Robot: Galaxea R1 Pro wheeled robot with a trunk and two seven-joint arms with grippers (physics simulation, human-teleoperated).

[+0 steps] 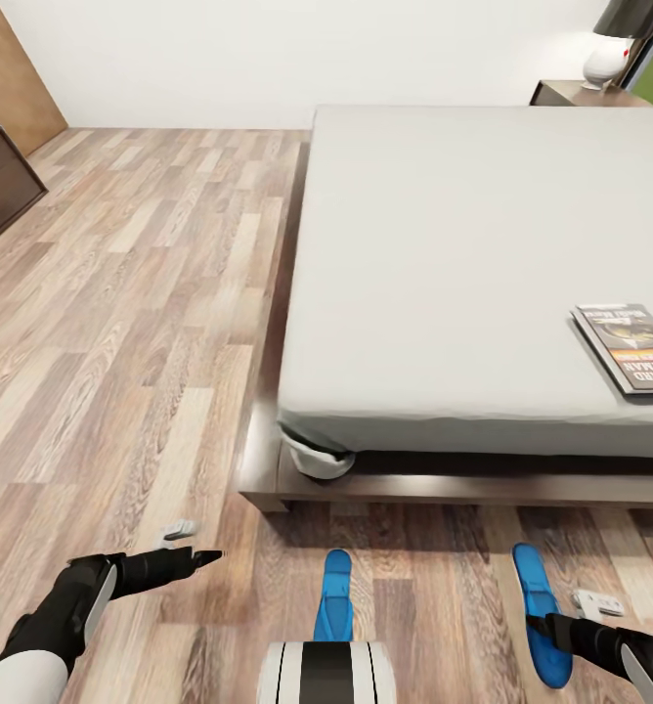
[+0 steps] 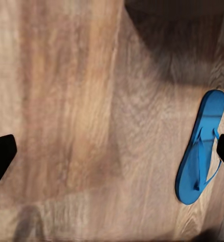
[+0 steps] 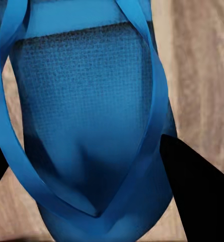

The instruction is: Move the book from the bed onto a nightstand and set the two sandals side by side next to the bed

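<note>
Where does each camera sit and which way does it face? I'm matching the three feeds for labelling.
Head view: on the head, facing forward and down at the bed, book and two sandals; both arms and the trunk show.
Left wrist view: near the left tool, facing down at the floor and left sandal; dark fingertips show.
Right wrist view: near the right tool, close over the right sandal; a dark finger shows.
Shared: each wrist view's sandal also lies in the head view.
</note>
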